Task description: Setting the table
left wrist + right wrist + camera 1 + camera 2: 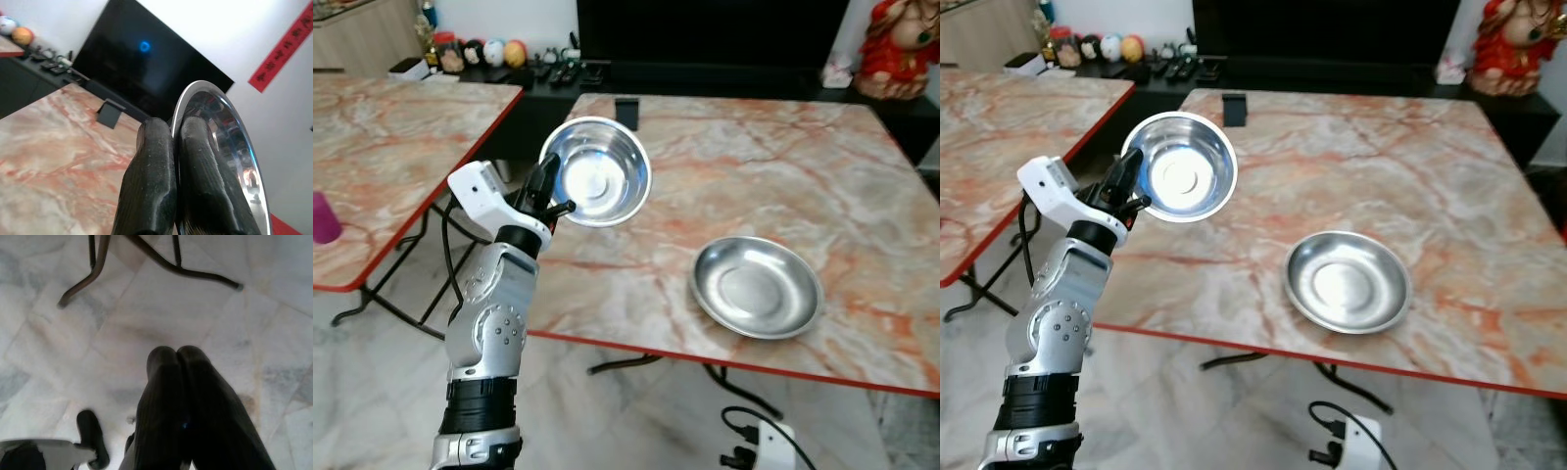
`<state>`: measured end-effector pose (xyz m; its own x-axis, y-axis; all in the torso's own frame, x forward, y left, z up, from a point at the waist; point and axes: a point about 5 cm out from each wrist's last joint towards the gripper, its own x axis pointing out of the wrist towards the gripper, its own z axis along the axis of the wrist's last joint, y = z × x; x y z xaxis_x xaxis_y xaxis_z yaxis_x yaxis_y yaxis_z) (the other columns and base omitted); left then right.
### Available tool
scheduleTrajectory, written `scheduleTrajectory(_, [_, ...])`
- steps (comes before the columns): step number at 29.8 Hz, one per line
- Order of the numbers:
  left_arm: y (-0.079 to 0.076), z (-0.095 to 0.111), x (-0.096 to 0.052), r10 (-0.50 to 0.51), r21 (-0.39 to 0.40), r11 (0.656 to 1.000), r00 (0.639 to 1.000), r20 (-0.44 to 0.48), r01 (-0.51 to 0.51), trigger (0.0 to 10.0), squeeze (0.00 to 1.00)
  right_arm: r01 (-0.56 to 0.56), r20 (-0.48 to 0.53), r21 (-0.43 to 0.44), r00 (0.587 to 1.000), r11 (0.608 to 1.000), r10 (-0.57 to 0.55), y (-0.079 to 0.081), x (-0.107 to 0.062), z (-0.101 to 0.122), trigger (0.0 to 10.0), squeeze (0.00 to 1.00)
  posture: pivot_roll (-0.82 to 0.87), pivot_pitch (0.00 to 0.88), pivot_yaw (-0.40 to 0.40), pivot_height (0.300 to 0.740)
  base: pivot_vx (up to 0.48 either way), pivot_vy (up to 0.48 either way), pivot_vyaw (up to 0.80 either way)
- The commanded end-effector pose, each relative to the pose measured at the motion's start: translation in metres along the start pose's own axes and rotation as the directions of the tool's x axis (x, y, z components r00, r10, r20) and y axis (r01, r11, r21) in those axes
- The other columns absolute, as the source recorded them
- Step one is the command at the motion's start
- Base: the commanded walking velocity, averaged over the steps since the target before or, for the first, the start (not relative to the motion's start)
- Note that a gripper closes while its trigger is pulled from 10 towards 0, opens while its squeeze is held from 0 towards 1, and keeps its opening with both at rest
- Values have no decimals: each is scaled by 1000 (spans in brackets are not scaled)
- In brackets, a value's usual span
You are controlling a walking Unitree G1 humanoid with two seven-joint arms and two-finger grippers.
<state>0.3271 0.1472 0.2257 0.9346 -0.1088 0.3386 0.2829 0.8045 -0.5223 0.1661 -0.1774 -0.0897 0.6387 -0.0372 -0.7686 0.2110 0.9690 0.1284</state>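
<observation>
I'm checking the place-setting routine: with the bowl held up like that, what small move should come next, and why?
Probably level the steel bowl and lower it onto bare marble table beside the steel plate. The left gripper pinches its rim, holding it tilted on edge in the air above the table's near left part.

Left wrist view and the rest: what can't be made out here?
- Left wrist view: the fingers cover the bowl rim where it is gripped.
- Eye views: right arm cut off by the bottom edge.
- Small black object on the table: too small to identify.
</observation>
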Motion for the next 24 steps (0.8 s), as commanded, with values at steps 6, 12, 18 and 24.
scheduleTrajectory(6, [0, 5, -1, 2, 17, 1000, 1000, 25, -3, 10000, 0, -8, -15, 1, 1000, 1000, 8, 4, 0, -4, 10000, 0, 26, 0, -6, 736, 0, -314, 0])
scheduleTrajectory(12, [0, 5, -1, 2, 17, 1000, 1000, 22, -2, 10000, 0, -10, -13, 3, 1000, 1000, 10, 4, 0, -4, 10000, 0, 26, 0, -7, 736, 0, -315, 0])
scheduleTrajectory(18, [1, 5, -1, 3, 17, 1000, 1000, 23, -3, 10000, 0, -12, -26, 8, 1000, 1000, 12, 4, 0, -5, 10000, 0, 26, 0, -7, 736, 0, -313, -496])
scheduleTrajectory(24, [5, 4, -1, -9, 67, 998, 1000, -14, 10, 10000, 0, -13, -24, 4, 1000, 1000, 13, 4, 0, -4, 10000, 0, 28, 0, -8, 736, 0, 0, -565])
